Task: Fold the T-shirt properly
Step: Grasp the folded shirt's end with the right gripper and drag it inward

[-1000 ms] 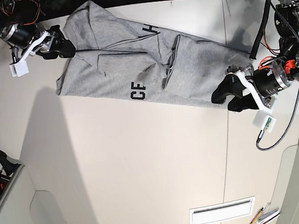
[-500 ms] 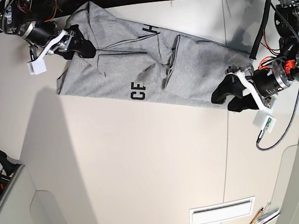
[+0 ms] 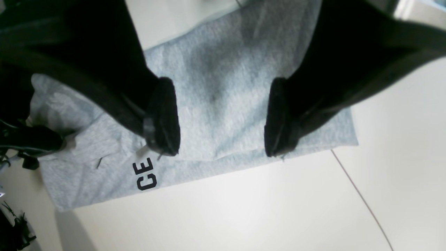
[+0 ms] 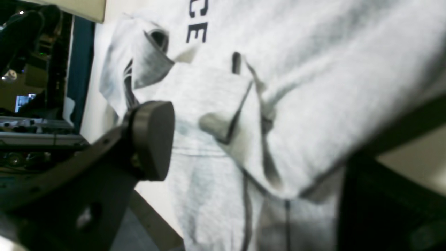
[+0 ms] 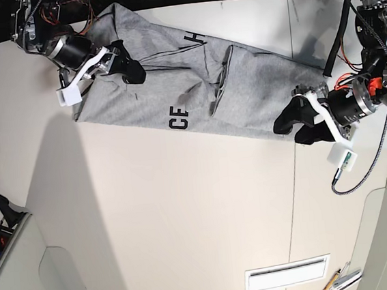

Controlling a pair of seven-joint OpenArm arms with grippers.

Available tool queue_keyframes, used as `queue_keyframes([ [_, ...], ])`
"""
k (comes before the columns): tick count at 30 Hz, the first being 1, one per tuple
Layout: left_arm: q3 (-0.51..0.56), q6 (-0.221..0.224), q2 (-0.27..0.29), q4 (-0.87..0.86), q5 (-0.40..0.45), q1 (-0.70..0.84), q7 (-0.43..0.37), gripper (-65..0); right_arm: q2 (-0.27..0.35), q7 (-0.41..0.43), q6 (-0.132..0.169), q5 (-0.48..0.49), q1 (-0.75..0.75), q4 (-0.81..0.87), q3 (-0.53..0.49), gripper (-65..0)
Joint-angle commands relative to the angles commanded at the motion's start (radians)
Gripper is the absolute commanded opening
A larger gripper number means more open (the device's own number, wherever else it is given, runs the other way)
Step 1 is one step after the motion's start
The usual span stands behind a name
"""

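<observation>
Across the upper part of the pale table (image 5: 187, 221) lies the T-shirt (image 5: 168, 92), a long, partly folded band of heather grey, running from beneath the right gripper (image 5: 125, 66) to beneath the left gripper (image 5: 301, 126) in the base view. Black letters (image 5: 178, 117) reading CE stand near its lower edge, between the two grippers, and an H (image 5: 195, 38) shows nearer its upper edge. Toward the left gripper, a folded-over section makes a broad, fairly smooth panel (image 5: 263, 83), with a curling edge facing the middle of the shirt. Over the outer part of that panel, the left gripper's fingers (image 3: 162, 118) are spread wide, with grey cloth visible below and between them in the left wrist view; nothing is pinched there. At the other end, the right gripper's fingers (image 4: 153, 139) are also parted widely, and the right wrist view looks closely along bunched, creased cloth between them. One finger is plain at that view's left, while the dark shape at its right is blurred and partly covered by a raised fold (image 4: 313, 139), so whether cloth touches that side cannot be told. Below the shirt in the base view, well apart from it, a white rectangular piece (image 5: 287, 274) lies near the bottom edge.
</observation>
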Motion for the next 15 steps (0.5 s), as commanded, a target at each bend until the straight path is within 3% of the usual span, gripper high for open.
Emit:
queue_keyframes([
  [3,0.0,0.0,0.0,0.0,0.0,0.0,0.0,-23.4,0.0,0.008,0.0,-0.027,0.006,-0.002,-0.011,-22.7],
  [9,0.0,0.0,0.0,0.0,0.0,0.0,0.0,-23.4,0.0,0.011,0.0,-0.063,0.042,-0.002,-0.065,-61.4],
  [11,0.0,0.0,0.0,0.0,0.001,0.0,0.0,-23.4,0.0,0.011,0.001,-0.084,0.055,-0.002,-0.082,-64.7],
  [15,0.0,0.0,-0.001,0.0,0.001,0.0,0.001,-23.4,0.003,0.011,0.001,-0.146,0.072,-0.002,-0.096,-65.0],
])
